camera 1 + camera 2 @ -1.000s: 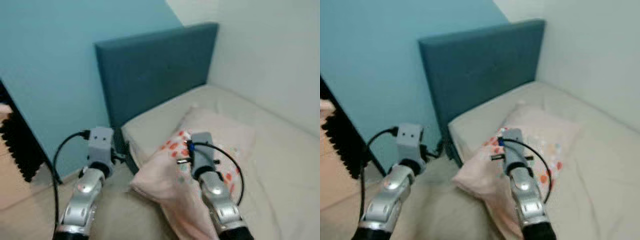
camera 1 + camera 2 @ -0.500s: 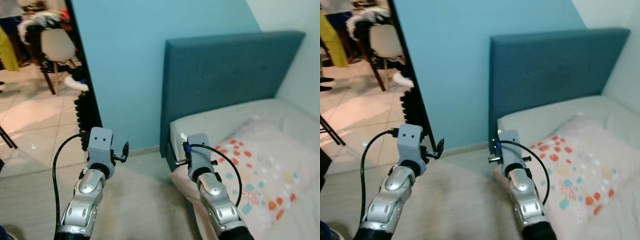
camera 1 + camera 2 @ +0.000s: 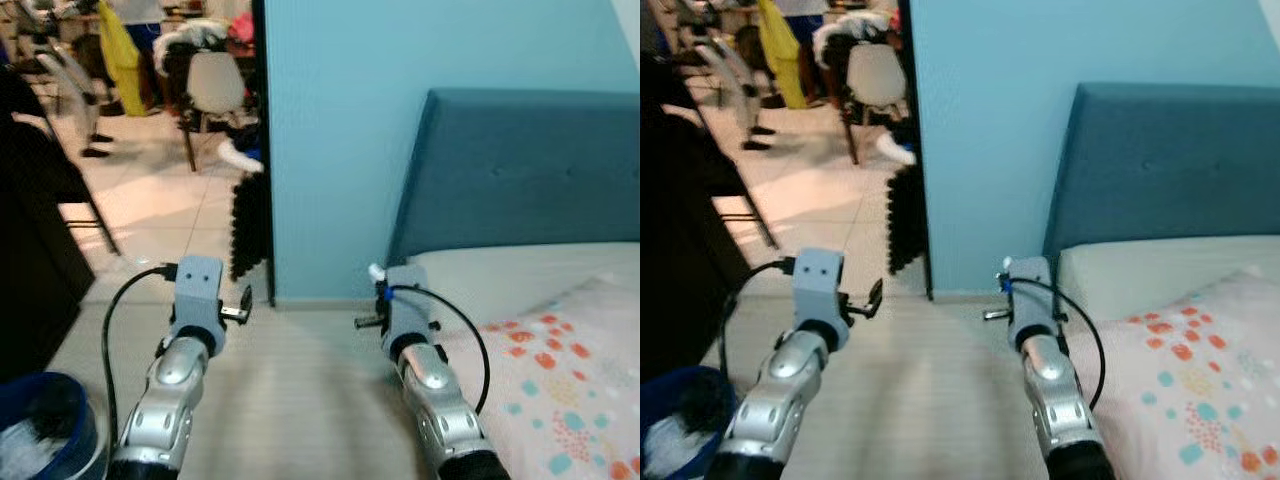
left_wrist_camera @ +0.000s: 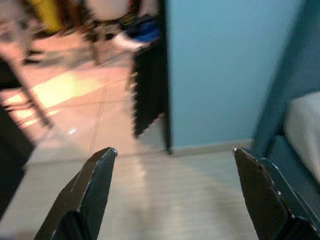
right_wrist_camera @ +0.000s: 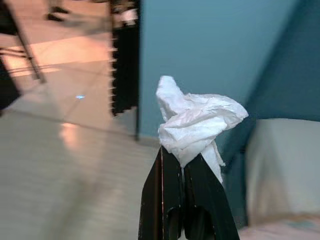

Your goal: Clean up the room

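A crumpled white tissue (image 5: 195, 120) is pinched in my right gripper (image 5: 179, 155), whose black fingers are shut on its lower end. In the head view the same tissue (image 3: 375, 271) peeks out ahead of the right wrist, just left of the bed's corner. My left gripper (image 4: 172, 150) is open with nothing between its fingers (image 4: 95, 175), held over the pale floor. A dark blue bin (image 3: 45, 425) with white rubbish inside stands on the floor at the lower left, beside my left arm.
A bed with a pink spotted pillow (image 3: 565, 380) and a teal headboard (image 3: 520, 170) lies to the right. A blue wall (image 3: 330, 130) stands ahead. Left of it is a doorway to a tiled room with a white chair (image 3: 215, 85). Dark furniture (image 3: 30, 250) flanks the left.
The camera has swung left: bed and pillow slid to the right, and the doorway, dark furniture and blue bin came into view. Both grippers keep their states.
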Robot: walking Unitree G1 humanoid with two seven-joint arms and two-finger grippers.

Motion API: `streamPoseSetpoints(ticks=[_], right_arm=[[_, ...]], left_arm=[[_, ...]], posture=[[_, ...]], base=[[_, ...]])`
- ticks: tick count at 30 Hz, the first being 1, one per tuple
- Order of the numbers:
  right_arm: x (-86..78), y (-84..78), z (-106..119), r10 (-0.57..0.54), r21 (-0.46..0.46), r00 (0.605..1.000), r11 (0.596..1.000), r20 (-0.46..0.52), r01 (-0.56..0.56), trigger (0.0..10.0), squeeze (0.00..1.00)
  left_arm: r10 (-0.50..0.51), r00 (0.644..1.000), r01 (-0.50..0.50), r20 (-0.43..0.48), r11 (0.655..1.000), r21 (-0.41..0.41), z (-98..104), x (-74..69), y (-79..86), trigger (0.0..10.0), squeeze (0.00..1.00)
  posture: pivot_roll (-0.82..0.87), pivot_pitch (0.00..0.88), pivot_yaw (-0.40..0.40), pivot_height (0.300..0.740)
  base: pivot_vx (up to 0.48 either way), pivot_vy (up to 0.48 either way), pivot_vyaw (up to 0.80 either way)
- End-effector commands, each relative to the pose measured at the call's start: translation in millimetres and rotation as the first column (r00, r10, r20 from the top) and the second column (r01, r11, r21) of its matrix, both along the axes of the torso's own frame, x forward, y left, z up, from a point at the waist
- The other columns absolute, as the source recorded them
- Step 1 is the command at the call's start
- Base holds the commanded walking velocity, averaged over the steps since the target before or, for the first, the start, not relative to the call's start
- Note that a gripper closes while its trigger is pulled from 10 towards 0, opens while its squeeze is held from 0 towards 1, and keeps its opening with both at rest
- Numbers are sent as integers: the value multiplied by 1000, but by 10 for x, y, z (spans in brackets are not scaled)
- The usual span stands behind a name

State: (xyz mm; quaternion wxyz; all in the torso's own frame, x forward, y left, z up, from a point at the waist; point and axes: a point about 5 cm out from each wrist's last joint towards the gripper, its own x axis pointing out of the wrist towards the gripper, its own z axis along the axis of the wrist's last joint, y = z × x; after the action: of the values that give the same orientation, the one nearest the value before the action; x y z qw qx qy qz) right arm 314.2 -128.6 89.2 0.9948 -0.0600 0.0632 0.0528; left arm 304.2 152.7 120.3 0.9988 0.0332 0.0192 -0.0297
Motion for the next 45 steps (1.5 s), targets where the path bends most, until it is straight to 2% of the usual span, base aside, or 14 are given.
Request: streamPoseSetpoints(ticks=[1, 9, 16, 25, 45], right_arm=[[-10, -5, -43, -3, 4, 1000, 1000, -14, 3, 10000, 0], [-6, 2, -54, -15, -7, 1000, 1000, -18, 15, 10000, 0], [-29, -14, -81, -10, -13, 1000, 1000, -28, 10, 10000, 0], [-44, -4, -112, 16, -20, 999, 1000, -45, -17, 10000, 0], [-72, 20, -141, 29, 4, 997, 1000, -73, -28, 10000, 0]], left_arm=[[-1, 1000, 1, -22, 1000, 17, -38, 1, -9, 10000, 0], [-4, 1000, 5, -22, 1000, 18, -40, 2, -3, 10000, 0], [35, 998, -35, -45, 999, -7, -46, 24, 23, 10000, 0], [90, 992, -88, -91, 996, 32, -108, 11, 56, 10000, 0], [52, 995, -50, -83, 999, 22, -96, -47, 32, 10000, 0]], posture=[[46, 0, -52, 740], [40, 0, -44, 740], [30, 0, -49, 740], [26, 0, -61, 740], [26, 5, -57, 740]], base=[[0, 0, 800], [0, 0, 800], [0, 0, 800], [0, 0, 800], [0, 0, 800]])
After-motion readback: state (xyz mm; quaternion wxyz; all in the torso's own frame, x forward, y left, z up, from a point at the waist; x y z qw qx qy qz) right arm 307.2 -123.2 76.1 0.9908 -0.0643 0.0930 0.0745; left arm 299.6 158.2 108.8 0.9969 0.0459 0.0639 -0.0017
